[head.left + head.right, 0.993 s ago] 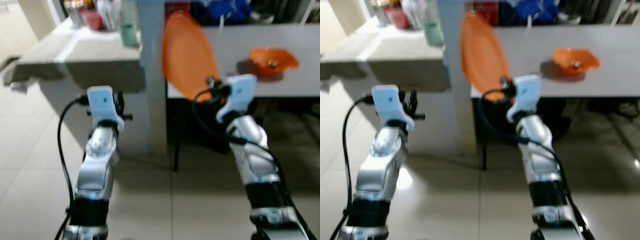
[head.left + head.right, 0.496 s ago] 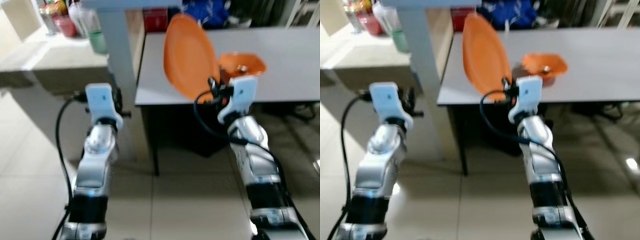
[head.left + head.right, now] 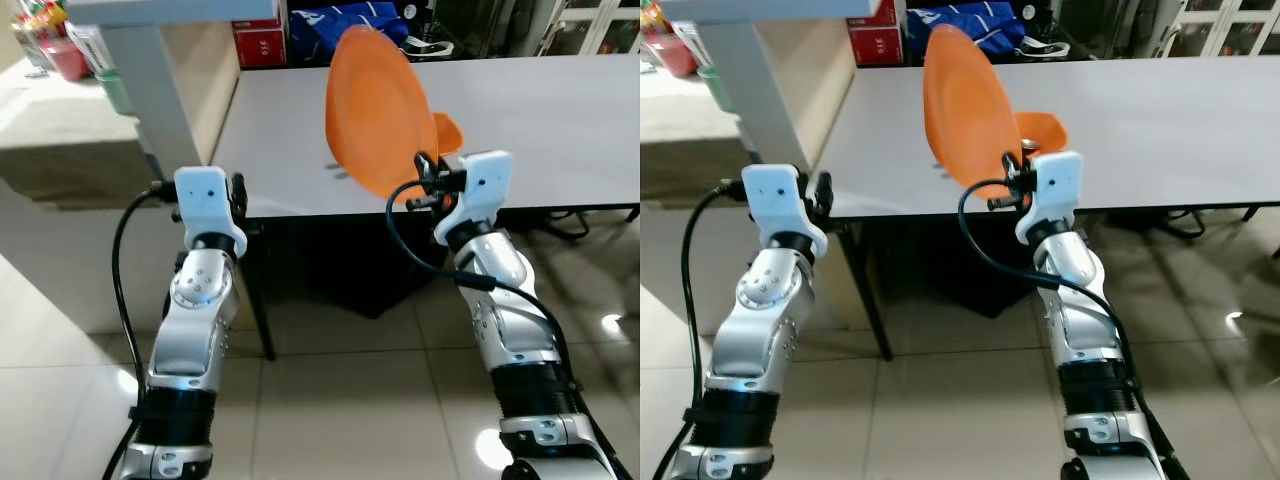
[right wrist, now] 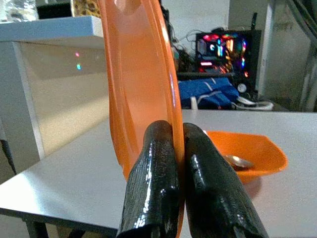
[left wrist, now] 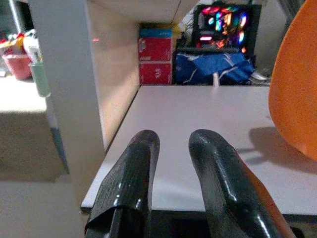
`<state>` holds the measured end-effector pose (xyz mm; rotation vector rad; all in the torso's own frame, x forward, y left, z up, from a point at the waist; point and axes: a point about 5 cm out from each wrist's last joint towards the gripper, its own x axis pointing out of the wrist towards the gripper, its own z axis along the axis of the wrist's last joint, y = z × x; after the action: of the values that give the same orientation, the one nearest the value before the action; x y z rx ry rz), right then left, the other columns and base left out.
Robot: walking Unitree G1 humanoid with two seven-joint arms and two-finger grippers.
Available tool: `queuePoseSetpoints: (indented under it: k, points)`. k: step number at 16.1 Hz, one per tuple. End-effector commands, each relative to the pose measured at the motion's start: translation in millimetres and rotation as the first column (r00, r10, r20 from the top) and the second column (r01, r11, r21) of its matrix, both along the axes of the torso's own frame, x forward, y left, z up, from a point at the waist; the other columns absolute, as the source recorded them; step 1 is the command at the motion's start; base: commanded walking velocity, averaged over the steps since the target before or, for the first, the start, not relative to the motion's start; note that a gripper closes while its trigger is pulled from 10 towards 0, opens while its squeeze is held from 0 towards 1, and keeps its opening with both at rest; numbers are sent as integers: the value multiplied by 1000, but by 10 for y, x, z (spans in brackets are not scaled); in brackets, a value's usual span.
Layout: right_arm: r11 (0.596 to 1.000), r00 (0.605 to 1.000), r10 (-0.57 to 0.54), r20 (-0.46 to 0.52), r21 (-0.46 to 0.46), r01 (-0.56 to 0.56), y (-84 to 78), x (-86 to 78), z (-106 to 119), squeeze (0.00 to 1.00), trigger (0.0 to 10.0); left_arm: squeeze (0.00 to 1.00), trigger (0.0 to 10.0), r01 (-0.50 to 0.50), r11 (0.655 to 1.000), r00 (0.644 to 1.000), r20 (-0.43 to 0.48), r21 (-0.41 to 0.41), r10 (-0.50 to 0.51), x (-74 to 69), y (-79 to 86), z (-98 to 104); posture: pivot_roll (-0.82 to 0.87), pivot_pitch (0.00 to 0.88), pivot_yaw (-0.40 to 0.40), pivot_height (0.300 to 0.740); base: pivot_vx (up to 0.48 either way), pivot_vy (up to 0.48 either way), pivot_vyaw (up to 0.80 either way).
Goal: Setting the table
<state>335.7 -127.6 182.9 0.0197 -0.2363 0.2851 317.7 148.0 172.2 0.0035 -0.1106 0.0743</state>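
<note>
Left gripper (image 5: pixel 171 163): raised at the near edge of the grey bench (image 3: pixel 560 110), fingers slightly parted, holding nothing. The bench surface lies just ahead of and below its tips.

Orange plate (image 3: pixel 378 115): held on edge, upright and somewhat tilted, rising above the right gripper (image 4: pixel 179 148) and over the front part of the bench. That gripper's fingers are closed on the plate's lower rim, one finger on each face.

Orange bowl (image 4: pixel 247 151): on the bench beyond the right gripper, past the plate, with what looks like a spoon (image 4: pixel 237 160) inside.

Handling assessment: the plate appears thin, rigid and light, probably plastic with a smooth, glossy face. A rim pinch on so broad a disc leaves it free to pivot or slip, so slow lowering is advised. The rim is the only practical hold; the faces offer no purchase.
</note>
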Motion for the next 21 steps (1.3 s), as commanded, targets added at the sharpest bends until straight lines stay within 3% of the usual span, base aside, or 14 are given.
queuePoseSetpoints:
  k: [1, 7, 15, 17, 21]
  points:
    - [999, 997, 42, 58, 3, -42, 97, -11, 113, 0, 0, 0, 10000, 0, 1000, 1000, 2, 11, 0, 1, 24, 10, -130, 0, 85, 740, 0, -424, 0]
    - [999, 997, 50, 60, 0, -50, 113, -4, 101, 0, 0, 0, 10000, 5, 1000, 1000, 2, 14, -5, 7, 17, 8, -129, 0, 87, 740, 0, -422, 0]
    - [999, 997, 51, 57, -6, -51, 107, -18, 79, 0, 0, 0, 10000, -15, 999, 999, -34, 40, 16, 25, 38, -51, -135, 0, 87, 740, 321, -339, 0]
    - [999, 997, 51, 57, -8, -51, 106, -21, 78, 0, 0, 0, 10000, -23, 999, 999, -30, 28, 24, 21, 40, -54, -136, 0, 86, 740, 0, 0, 0]
    - [999, 997, 48, 59, -7, -47, 94, -23, 79, 0, 0, 0, 10000, 57, 997, 998, 0, 53, -57, -1, -75, 2, -139, 0, 85, 740, 319, 0, 0]
